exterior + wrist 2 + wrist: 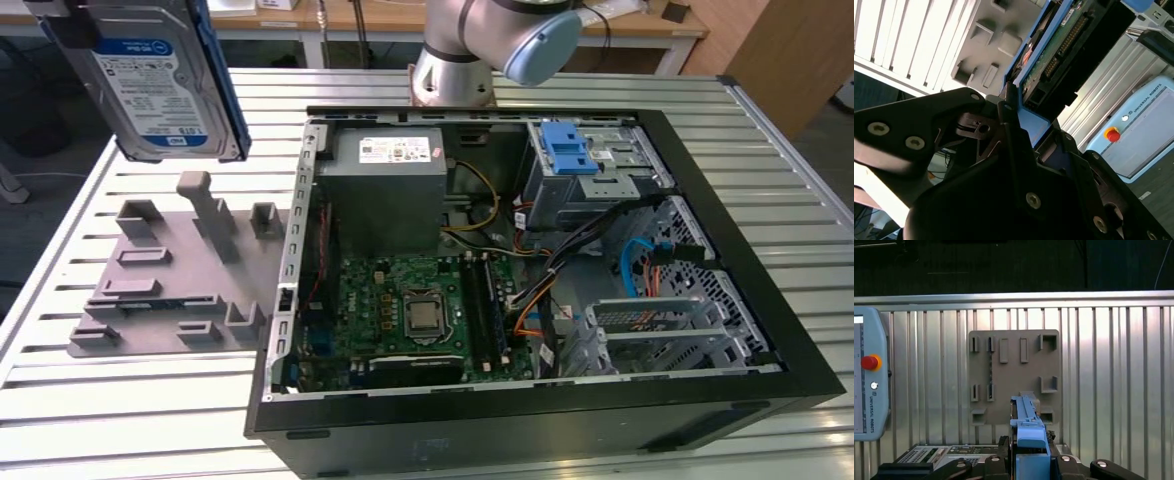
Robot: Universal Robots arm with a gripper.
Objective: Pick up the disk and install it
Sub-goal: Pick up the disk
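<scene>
Disk: you are holding the disk aloft above the grey fixture, beside the open case.
Fingers: the gripper is clamping its blue rails.
Handling: likely stiff, weighty, shock-sensitive; the rails are giving you the safest purchase.

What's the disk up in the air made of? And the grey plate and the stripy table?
The disk: probably silvery metal, with a glossy paper-like label; its blue rails look like matte plastic. The grey plate: seemingly plastic, dull and evenly coloured. The table: likely aluminium, pale ribbed slats with soft glints.
</scene>
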